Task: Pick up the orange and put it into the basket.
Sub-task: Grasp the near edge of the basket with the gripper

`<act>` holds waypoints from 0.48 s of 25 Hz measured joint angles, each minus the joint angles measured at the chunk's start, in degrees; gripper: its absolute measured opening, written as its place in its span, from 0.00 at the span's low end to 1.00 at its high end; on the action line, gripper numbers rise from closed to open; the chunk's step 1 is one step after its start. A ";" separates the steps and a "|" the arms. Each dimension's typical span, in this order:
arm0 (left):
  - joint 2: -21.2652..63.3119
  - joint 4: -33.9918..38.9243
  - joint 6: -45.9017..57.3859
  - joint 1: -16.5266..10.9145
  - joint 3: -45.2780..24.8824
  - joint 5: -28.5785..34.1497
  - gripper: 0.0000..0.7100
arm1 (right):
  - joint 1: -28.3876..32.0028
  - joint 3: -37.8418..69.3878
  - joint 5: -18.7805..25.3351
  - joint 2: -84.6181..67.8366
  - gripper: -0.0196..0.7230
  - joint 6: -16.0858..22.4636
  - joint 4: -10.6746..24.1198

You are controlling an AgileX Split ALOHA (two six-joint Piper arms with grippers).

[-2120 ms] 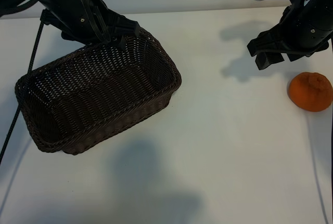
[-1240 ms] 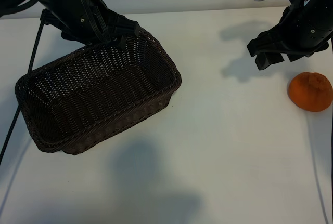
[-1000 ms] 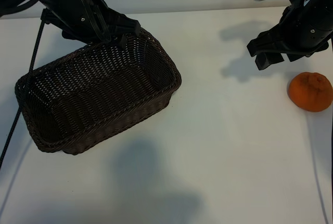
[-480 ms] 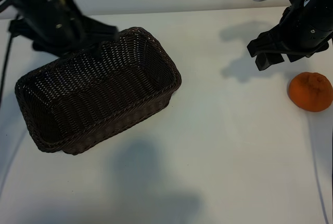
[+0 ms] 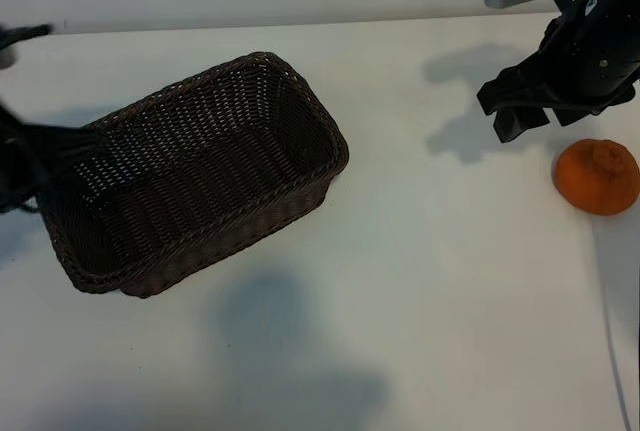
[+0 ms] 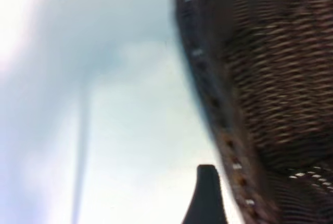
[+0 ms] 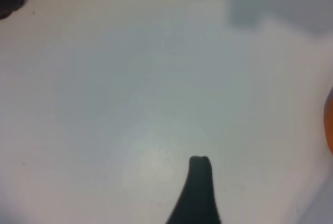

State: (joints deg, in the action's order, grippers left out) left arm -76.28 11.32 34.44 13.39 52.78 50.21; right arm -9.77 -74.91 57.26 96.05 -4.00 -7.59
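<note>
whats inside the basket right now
Nothing shows inside the basket: only bare woven floor and walls. The near wall hides a strip of the floor behind it. The orange sits on the table, far off to the right.

The right gripper (image 5: pixel 530 111) hangs above the table at the far right, pointing steeply down with its fingers spread and nothing between them. The left gripper (image 5: pixel 40 166), a blurred dark shape at the left edge, has its fingers apart too.
</note>
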 joint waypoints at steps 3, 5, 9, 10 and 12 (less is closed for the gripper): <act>0.18 -0.88 0.44 -3.73 -2.10 -2.34 0.83 | 0.00 0.00 0.34 0.00 0.83 -0.05 0.00; 0.18 -2.67 0.48 -5.36 -3.19 -5.68 0.83 | 0.00 0.00 0.39 0.00 0.83 -0.11 0.00; -1.46 -7.78 0.50 -7.30 -4.54 -10.50 0.83 | 0.00 0.00 0.41 0.00 0.83 -0.11 0.00; -2.36 -8.74 0.50 -7.45 -4.85 -11.47 0.83 | 0.00 0.00 0.41 0.00 0.83 -0.11 0.00; -4.34 -10.35 0.50 -7.45 -5.19 -12.57 0.83 | 0.00 0.00 0.41 0.00 0.83 -0.11 -0.04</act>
State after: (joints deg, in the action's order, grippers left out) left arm -80.62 0.97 34.94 5.93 47.59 37.64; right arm -9.77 -74.91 57.67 96.05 -4.12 -7.63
